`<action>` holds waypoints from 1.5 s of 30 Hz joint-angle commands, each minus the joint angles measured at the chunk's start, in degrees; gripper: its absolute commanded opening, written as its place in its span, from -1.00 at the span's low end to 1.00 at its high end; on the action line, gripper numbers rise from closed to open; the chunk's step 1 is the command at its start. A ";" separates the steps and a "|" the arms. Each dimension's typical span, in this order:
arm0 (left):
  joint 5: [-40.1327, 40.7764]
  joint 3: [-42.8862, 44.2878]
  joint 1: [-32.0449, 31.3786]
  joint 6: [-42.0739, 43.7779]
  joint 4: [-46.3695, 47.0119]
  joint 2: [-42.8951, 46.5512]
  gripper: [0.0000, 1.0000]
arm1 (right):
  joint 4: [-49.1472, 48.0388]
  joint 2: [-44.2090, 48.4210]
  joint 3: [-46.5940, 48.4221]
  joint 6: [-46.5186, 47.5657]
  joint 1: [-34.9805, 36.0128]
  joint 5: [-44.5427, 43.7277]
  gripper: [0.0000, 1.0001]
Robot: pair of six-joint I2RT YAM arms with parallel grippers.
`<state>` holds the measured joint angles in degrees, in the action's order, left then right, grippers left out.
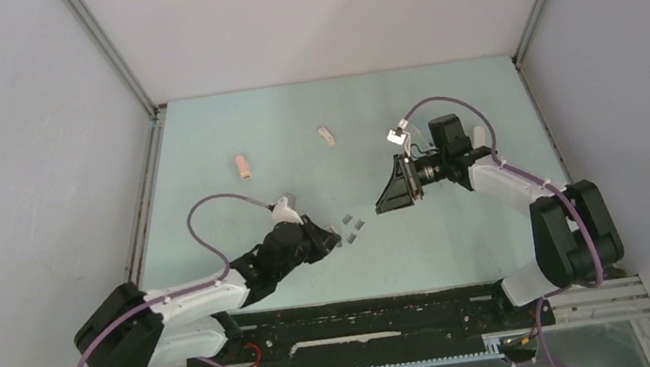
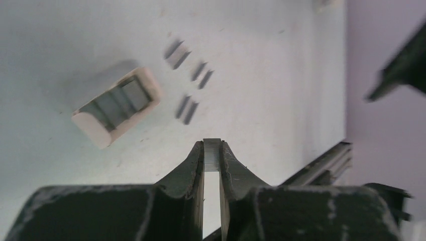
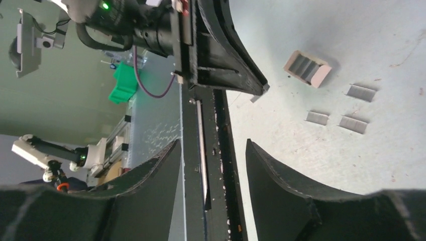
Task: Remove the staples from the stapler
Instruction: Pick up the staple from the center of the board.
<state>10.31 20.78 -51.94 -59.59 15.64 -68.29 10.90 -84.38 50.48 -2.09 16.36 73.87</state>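
Setting down, likely: left gripper (image 2: 212, 146), lower centre, pinches a tiny grey metal staple strip (image 2: 212, 157); next, lower, release; right gripper (image 3: 213, 150) gapes empty.

Staples (image 2: 190, 83) on table (image 2: 271, 60) just beside stapler (image 2: 116, 106)

Shown: left arm (image 1: 194, 300) and right arm (image 1: 511, 185), with white link shells and black joint housings. A mauve cable (image 1: 210, 203) loops back from behind each pincer. The left pincer (image 2: 213, 145) has matte black fingers (image 2: 183, 175), scuffed grey at the edges, tapering to narrow tips. The right pincer (image 3: 213, 145) has like black curved fingers; behind it sits a black wrist joint (image 1: 438, 169).
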 commanded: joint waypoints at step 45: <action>-6.30 -1.96 3.78 -10.11 33.99 5.77 -0.71 | -44.48 -3.91 -5.83 -46.67 7.26 1.74 0.36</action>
<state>5.87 17.80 -47.81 -68.03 43.77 -60.10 -30.30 -88.09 44.75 -46.48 23.59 77.38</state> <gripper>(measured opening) 0.166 0.684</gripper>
